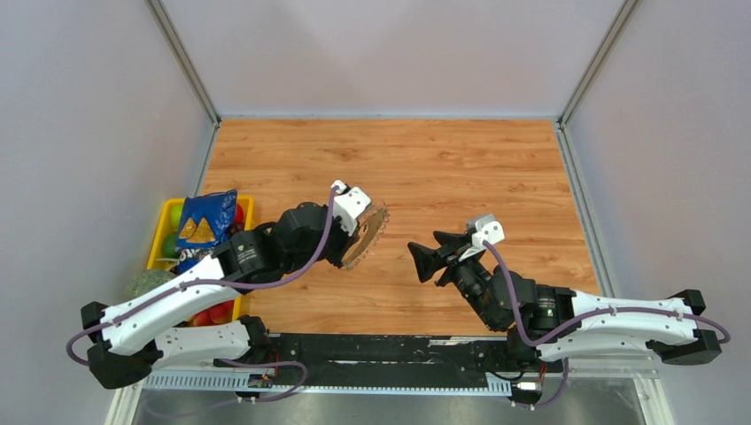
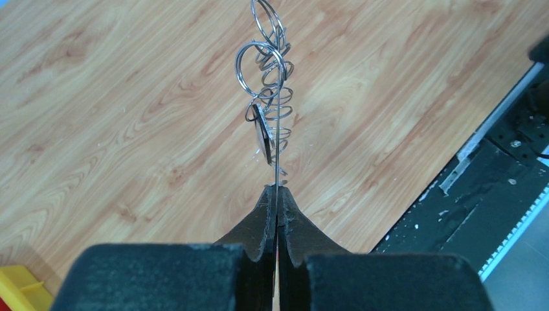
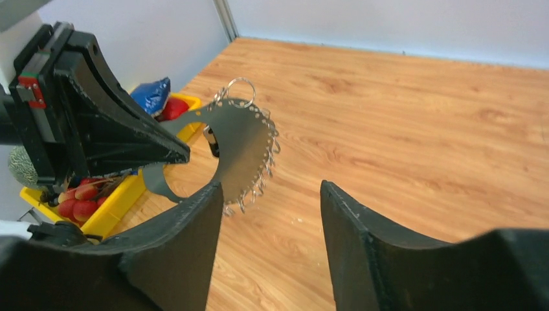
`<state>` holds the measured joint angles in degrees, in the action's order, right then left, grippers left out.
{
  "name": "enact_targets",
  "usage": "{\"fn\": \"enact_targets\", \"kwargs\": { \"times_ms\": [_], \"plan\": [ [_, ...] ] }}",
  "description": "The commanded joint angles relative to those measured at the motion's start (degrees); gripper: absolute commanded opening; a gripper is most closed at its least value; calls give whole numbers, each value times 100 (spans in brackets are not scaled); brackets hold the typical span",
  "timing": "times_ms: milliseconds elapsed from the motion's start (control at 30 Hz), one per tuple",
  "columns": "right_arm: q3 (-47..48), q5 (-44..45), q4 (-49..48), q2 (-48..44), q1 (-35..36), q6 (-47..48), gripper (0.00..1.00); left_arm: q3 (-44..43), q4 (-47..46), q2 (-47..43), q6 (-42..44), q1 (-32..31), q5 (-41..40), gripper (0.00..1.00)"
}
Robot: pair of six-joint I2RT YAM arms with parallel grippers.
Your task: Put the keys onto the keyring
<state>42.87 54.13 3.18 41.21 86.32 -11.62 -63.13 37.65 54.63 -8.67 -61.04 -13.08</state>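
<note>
Pale grey walls close in a wood-grain worktop (image 1: 443, 168), and above its middle the left hand (image 2: 276, 196) is clamped tight on the keyring (image 3: 241, 139), pinching its lower rim so that the hoop stands on edge in the air, clear of the wood. Small wire loops fringe the hoop's rim, jagged along the side turned to the right arm. One small key (image 2: 262, 133) with a dark oblong head hangs against the hoop among those loops, so I judge at least one key is already on. Whether it is fully threaded or only caught there cannot be told. No other key shows in any view, on the wood or in a grip, so how many are left to go on is unclear. Just right of the keyring, apart from it, the right hand (image 1: 425, 261) points at the hoop with its fingers spread fairly wide and nothing between them; it reads as being between keys, not carrying one. Farther out, at the left edge of the worktop, sits a yellow bin (image 1: 159, 232). A blue snack bag (image 1: 205, 226) lies across the top of it, and small red round pieces (image 3: 81, 194) fill its near end, with some green showing among them. A green netted ball (image 1: 146, 283) rests at the bin's near left side.
</note>
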Motion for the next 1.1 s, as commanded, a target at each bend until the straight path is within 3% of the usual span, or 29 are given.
{"fn": "enact_targets", "kwargs": {
  "times_ms": [0,100,367,700,900,1067],
  "plan": [
    [-342,148,930,-332,-27,-1095,68,24,-395,421,-154,125,-179,0],
    [-585,-89,1190,-507,-22,-1541,73,53,-513,714,-202,337,-200,0],
    [-1166,-730,1433,-780,-23,-2207,76,-56,-372,1994,-82,676,-1577,0],
    [-1405,-1022,1630,-1224,-22,-2361,78,-428,-493,3610,-65,930,-2378,1],
    [-1533,-1123,1745,-1588,-26,-2414,79,-701,-719,4545,-151,936,-1919,4],
    [-1586,-1185,1977,-1959,-24,-2547,82,-894,-964,5063,-272,936,-1514,17]
  ]
}}
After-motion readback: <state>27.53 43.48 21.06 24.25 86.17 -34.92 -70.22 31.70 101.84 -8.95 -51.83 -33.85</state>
